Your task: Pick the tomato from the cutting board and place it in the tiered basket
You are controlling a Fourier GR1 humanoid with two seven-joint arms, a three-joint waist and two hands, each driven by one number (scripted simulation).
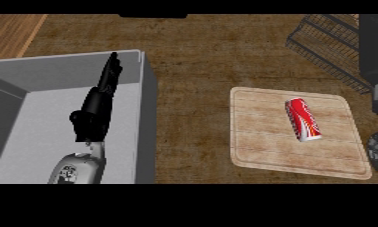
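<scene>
One red can [303, 119] (no tomato was seen) lay near the middle of the cutting board [258, 146] — the pick was judged not yet begun. A reach to it would be needed next. The left hand [94, 108] was held over the grey bin [144, 121], fingers straight, grasping nothing — the right hand was partly seen at the right edge.
</scene>
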